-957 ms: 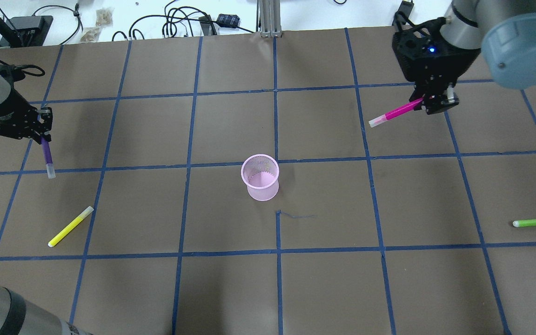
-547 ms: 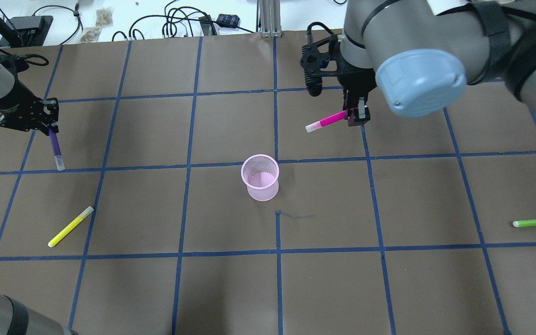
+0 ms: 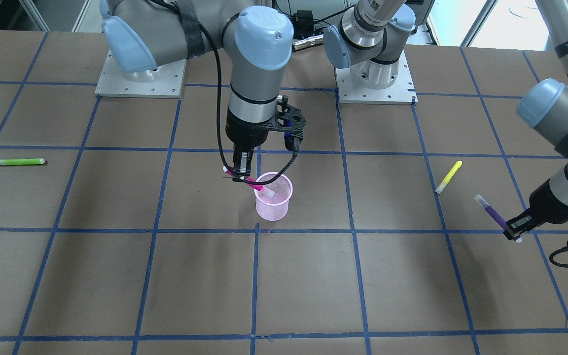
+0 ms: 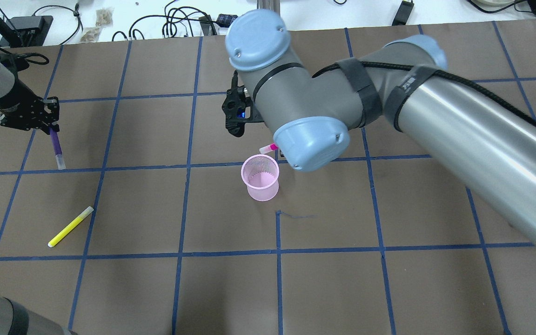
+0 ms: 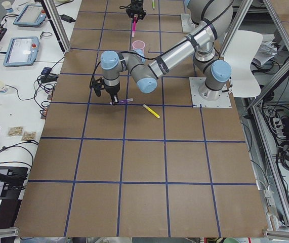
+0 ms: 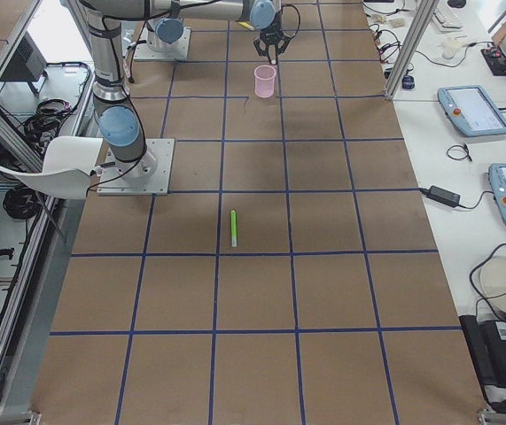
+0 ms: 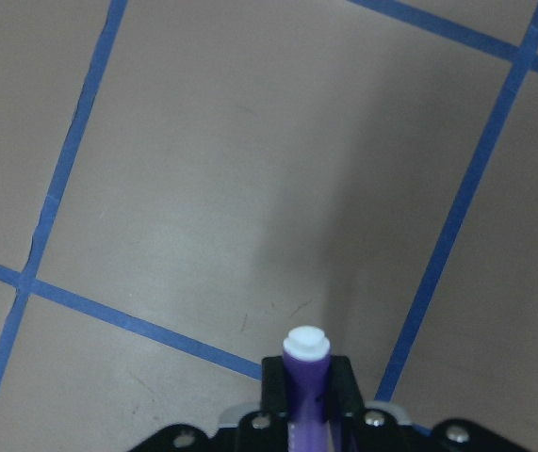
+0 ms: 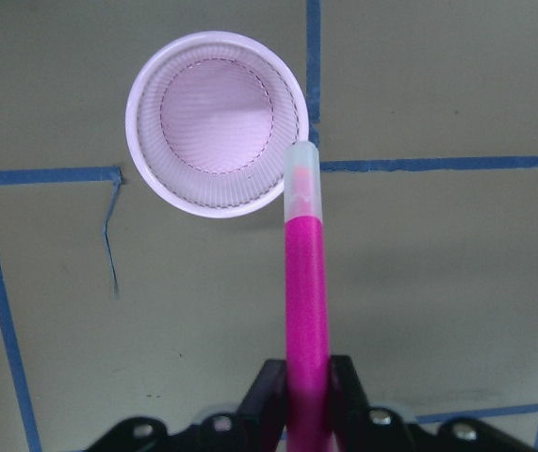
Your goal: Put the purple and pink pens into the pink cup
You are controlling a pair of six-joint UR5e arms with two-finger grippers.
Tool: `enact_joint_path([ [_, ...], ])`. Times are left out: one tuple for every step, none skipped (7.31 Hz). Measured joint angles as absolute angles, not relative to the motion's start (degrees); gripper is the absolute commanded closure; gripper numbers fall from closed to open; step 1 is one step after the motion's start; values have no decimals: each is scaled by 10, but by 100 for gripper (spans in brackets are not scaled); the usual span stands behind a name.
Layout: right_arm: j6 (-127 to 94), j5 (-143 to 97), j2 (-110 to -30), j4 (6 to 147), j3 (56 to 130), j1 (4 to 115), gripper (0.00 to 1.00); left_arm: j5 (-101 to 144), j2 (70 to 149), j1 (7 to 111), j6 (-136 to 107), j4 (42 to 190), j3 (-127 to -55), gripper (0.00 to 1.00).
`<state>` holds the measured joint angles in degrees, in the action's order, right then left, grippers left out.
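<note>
right fingers (image 8: pixel 267 395) clamp the pink pen (image 8: pixel 304 282), tip over the pink cup (image 8: pixel 214 205) rim; left fingers (image 7: pixel 273 386) clamp the purple pen (image 7: pixel 304 377) well apart.

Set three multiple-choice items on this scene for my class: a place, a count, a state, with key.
1. The tip of the pink pen is: A at the rim of the pink cup; B at its bottom; C far away.
2. Pens lying loose on the table: A one; B two; C four.
3. The left tool is: A open; B shut on the purple pen; C unseen.
1 A: tip overlaps rim in the right wrist view. 2 B: yellow pen, green pen. 3 B: it clamps the pen.
</note>
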<state>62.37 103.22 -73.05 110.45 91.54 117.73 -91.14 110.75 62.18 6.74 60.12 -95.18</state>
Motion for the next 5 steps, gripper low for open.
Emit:
enact_joint_path([
  [610, 1051, -709, 1119, 916, 1201, 87, -911, 1105, 625, 65, 601, -952, 100],
  [598, 1059, -691, 1131, 916, 1215, 39, -912, 1103, 631, 64, 601, -952, 100],
  [591, 1062, -679, 1138, 917, 1222, 0, -913, 1101, 639, 63, 599, -952, 100],
  [586, 1062, -673, 1142, 918, 1225, 0, -912, 1100, 647, 59, 596, -952, 100],
  [583, 1063, -671, 1145, 919, 1226, 0, -910, 1098, 653, 53, 594, -951, 100],
])
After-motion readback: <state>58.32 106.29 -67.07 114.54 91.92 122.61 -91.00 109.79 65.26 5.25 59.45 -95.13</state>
